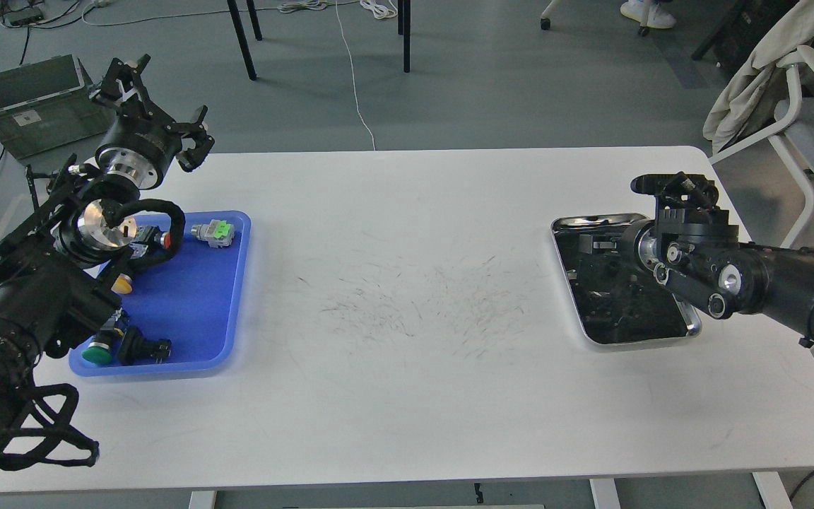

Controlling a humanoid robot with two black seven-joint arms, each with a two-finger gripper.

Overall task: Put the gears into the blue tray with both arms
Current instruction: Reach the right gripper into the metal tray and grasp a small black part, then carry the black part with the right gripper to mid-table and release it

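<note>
The blue tray (191, 311) lies at the table's left side. My left gripper (160, 109) hangs high above its far corner, its claws spread open and empty. My right gripper (599, 249) reaches in from the right and sits low over the dark inside of the shiny steel tray (691, 326). It shows dark against the dark tray floor, so I cannot tell how its fingers stand. The gears are hidden: I cannot make them out under the gripper and the reflections in the steel tray.
Several push-button switches lie in the blue tray: a green-capped one (97, 353), a black one (143, 348), a grey-green one (213, 232). A grey crate (29, 106) stands on the floor at far left, a chair (792, 85) at far right.
</note>
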